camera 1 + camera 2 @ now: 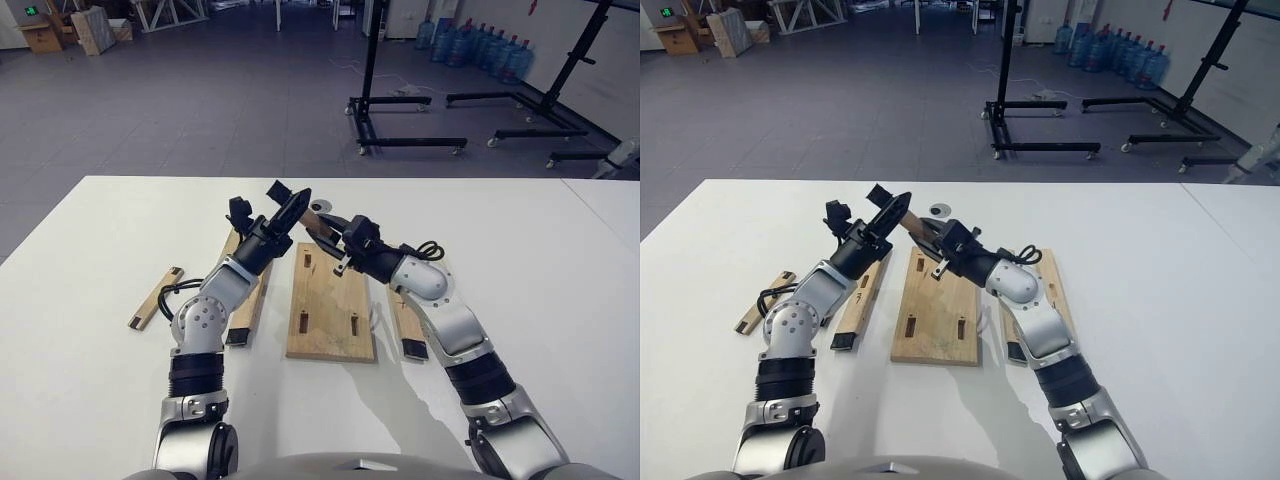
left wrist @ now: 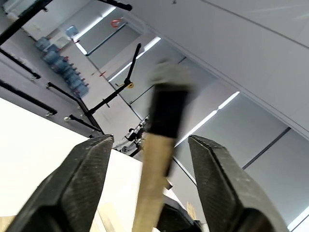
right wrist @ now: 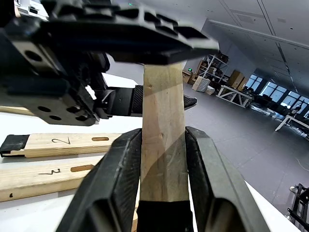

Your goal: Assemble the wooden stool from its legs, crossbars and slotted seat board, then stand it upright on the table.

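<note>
right gripper (image 3: 163,136): clamping a crossbar (image 3: 164,96), hovering over the seat board (image 1: 330,315)'s far end
left gripper (image 2: 150,140): gaping wide, straddling that crossbar
table (image 1: 560,300): lying open rightward, edges well off

This looks like a large industrial hall used as a robotics lab or workshop. A wide grey floor (image 1: 200,100) stretches behind a white table (image 1: 560,300). Black metal frames on castors (image 1: 405,105) stand out on it, and a cluster of blue water bottles (image 1: 480,45) sits by the far wall. Cardboard boxes (image 1: 45,38) are stacked in the far left corner. Long strip lights (image 2: 212,118) run across a high ceiling, and storage shelves (image 3: 212,72) with more boxes line one side.
</note>
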Tool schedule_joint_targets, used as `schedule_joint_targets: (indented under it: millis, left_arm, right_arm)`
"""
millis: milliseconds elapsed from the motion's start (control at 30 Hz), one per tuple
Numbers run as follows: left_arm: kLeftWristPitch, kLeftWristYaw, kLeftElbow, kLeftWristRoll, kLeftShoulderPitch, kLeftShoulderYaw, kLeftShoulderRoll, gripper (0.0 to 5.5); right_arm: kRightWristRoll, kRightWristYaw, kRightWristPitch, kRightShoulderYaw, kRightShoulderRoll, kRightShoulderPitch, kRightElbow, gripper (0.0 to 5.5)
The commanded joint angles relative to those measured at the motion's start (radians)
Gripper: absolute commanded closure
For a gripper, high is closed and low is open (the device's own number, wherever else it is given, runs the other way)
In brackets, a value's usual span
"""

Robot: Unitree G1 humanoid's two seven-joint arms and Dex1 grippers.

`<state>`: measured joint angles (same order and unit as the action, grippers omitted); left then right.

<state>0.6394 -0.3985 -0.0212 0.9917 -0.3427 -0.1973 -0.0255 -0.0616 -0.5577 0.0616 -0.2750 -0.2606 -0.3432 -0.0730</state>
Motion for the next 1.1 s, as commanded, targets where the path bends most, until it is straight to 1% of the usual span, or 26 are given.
schedule_joint_targets:
  millis: [33,267,467,500,800,833,900,967,1067,1100]
  left_arm:
    - [-0.028,0.022,0.013,-0.027,-0.016,-0.011,-0.002,3.31]
    - [-0.070,0.007,0.026,-0.087,-0.006,0.010,-0.002,4.26]
    - [-0.113,-0.015,0.036,-0.179,0.005,0.054,0.015,5.01]
    - [-0.120,-0.018,0.041,-0.188,0.004,0.055,0.017,5.07]
    - [-0.151,-0.034,0.053,-0.232,0.001,0.058,0.022,5.09]
    - [-0.159,-0.027,0.055,-0.237,-0.003,0.053,0.020,5.09]
    - [-0.193,-0.007,0.055,-0.260,-0.015,0.038,0.018,5.09]
    - [-0.258,0.009,0.040,-0.323,-0.030,0.040,0.044,5.09]
    - [-0.323,0.032,0.009,-0.405,-0.050,0.033,0.089,5.09]
    - [-0.330,0.043,-0.004,-0.427,-0.057,0.033,0.107,5.09]
  right_arm:
    - [0.001,-0.008,0.016,0.002,-0.004,0.019,-0.015,4.23]
    - [0.010,-0.014,0.023,0.006,-0.014,0.028,-0.010,4.23]
    - [0.019,-0.012,0.022,0.011,-0.020,0.023,-0.007,4.23]
    - [0.021,-0.010,0.021,0.014,-0.021,0.020,-0.002,4.23]
    - [0.045,0.026,0.038,0.043,-0.024,0.014,0.030,4.23]
    - [0.044,0.033,0.042,0.050,-0.022,0.016,0.030,3.86]
    - [0.037,0.039,0.050,0.061,-0.018,0.026,0.020,3.60]
    - [0.027,0.052,0.063,0.079,-0.015,0.042,0.004,3.36]
    - [0.019,0.079,0.086,0.107,-0.009,0.066,-0.011,2.78]
    - [0.023,0.092,0.090,0.114,-0.009,0.075,-0.012,2.73]
